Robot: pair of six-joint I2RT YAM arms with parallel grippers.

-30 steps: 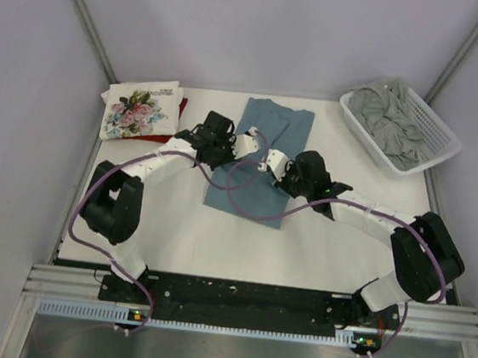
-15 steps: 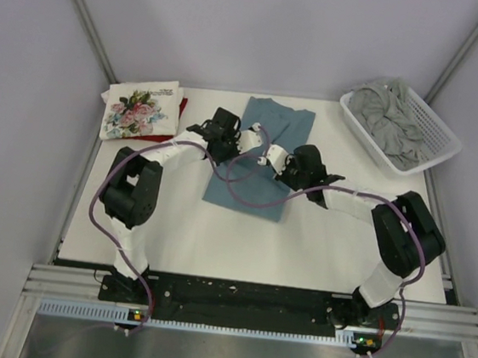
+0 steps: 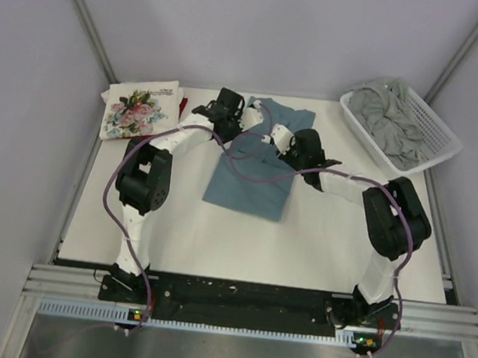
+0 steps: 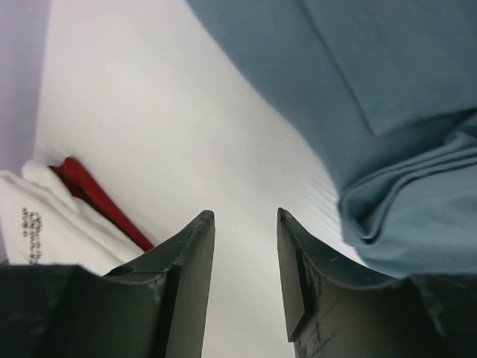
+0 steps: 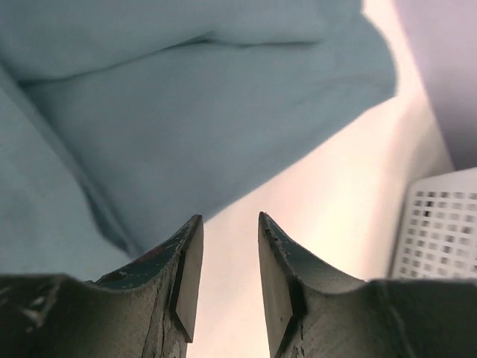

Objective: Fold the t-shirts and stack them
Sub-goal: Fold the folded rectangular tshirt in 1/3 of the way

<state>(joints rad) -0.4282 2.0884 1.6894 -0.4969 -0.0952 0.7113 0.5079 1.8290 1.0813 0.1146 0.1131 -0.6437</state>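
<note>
The teal t-shirt (image 3: 252, 180) is soft and limp; I would pinch its far corners. The left gripper (image 4: 243, 218) and right gripper (image 5: 229, 219) stand parted, empty.

Dark red shirt (image 4: 93, 195) mostly hidden under floral shirt (image 3: 139, 110), teal shirt (image 3: 251, 189) cropped in wrist views

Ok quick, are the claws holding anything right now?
Left claw: open, holding nothing.
Right claw: open, holding nothing.
</note>
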